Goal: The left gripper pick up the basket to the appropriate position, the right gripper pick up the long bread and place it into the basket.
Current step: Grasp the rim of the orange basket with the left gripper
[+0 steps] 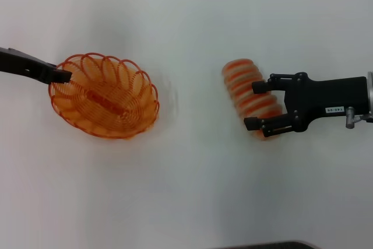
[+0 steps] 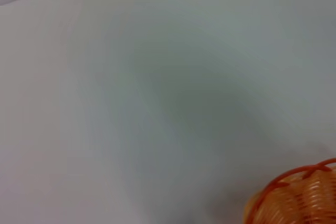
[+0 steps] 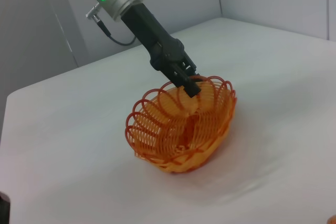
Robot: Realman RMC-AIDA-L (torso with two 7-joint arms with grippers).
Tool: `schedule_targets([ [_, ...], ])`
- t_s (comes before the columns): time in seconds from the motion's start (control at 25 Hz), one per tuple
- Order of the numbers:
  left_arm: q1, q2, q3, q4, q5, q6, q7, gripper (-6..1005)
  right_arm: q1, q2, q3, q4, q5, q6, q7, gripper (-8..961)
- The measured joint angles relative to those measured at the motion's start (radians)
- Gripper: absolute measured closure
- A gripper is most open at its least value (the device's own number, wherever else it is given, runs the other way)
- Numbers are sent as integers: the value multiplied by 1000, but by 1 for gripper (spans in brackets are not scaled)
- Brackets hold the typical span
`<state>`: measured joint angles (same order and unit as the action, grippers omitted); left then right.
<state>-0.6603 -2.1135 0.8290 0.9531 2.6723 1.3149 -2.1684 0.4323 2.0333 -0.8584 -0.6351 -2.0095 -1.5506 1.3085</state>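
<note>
On the white counter [image 1: 192, 202], the left gripper [image 1: 61, 76] is closing on the rim of the basket [image 1: 105, 96] at its 9 o'clock edge. Well apart toward 3 o'clock, the right gripper [image 1: 253, 105] has its 2 fingers spread above the long bread [image 1: 247, 94], which lies on the counter

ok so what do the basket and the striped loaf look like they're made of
The basket looks like thin orange wire, probably plastic-coated: open loops along the rim, see-through sides, slight gloss. The long bread looks like moulded plastic or foam, not real bread: even orange and cream ridges with a smooth matte surface. Neither can be confirmed by look alone.
</note>
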Motion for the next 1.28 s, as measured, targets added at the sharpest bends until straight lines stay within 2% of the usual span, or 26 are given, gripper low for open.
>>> schedule_targets([
  [0.12,3,0,-1,1,0,-11,0,482,1,-1,1,0,0,0,0,7],
  [0.24,0,0,-1,0,1,-7,-1,744,3,-1,2,0,0,0,0,6],
  [0.48,-8,0,7,0,2,10,-20,905,8,-1,2,0,0,0,0,6],
  [0.92,-21,11,-25,51,-9,107,-246,916,11,-1,36,0,6,2,0,7],
  [1.2,-14,-13,-111,83,-25,151,-363,924,7,13,114,0,7,29,0,6],
  [1.28,-4,-28,-124,89,-32,152,-381,927,6,19,138,0,7,36,0,6],
])
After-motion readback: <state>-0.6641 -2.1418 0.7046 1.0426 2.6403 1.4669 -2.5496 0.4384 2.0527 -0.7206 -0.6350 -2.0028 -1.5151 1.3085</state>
